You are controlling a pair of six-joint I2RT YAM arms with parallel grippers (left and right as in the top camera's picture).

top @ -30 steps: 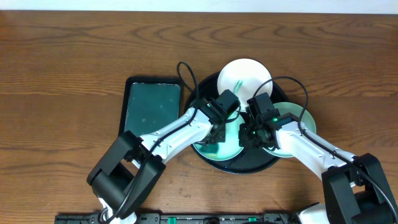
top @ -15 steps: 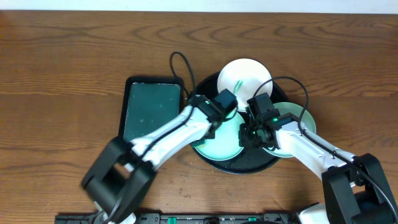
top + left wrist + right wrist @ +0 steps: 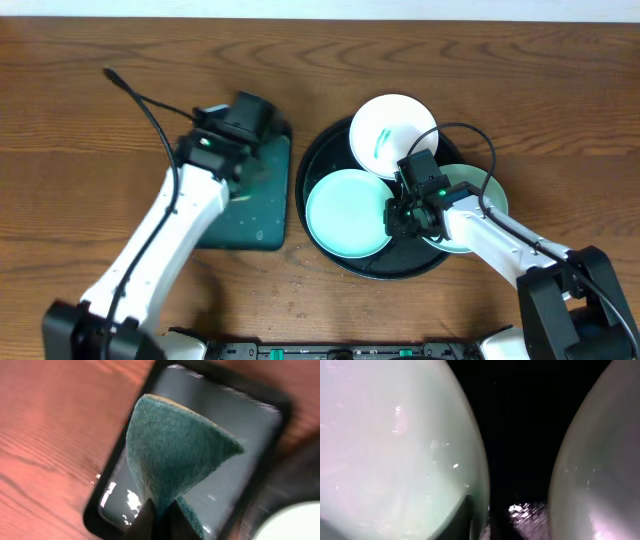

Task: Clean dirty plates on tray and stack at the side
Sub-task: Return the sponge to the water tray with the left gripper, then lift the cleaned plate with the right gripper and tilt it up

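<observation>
While the left tool [image 3: 248, 122] hangs over the green tray [image 3: 262, 215], upper left, the right tool [image 3: 404, 214] sits nearer, at the right rim of the clean plate [image 3: 343, 212] on the black tray [image 3: 400, 268]. Left wrist: tool pinching the sponge [image 3: 175, 455]. Right wrist: grip on that rim unclear.

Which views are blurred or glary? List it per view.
Overhead: sharp but for the blurred left tool, evenly lit. Left wrist: sponge crisp, the green tray and table smeared, white glare on its wet floor. Right wrist: too close, both plates soft, small glints, black tray nearly featureless.
</observation>
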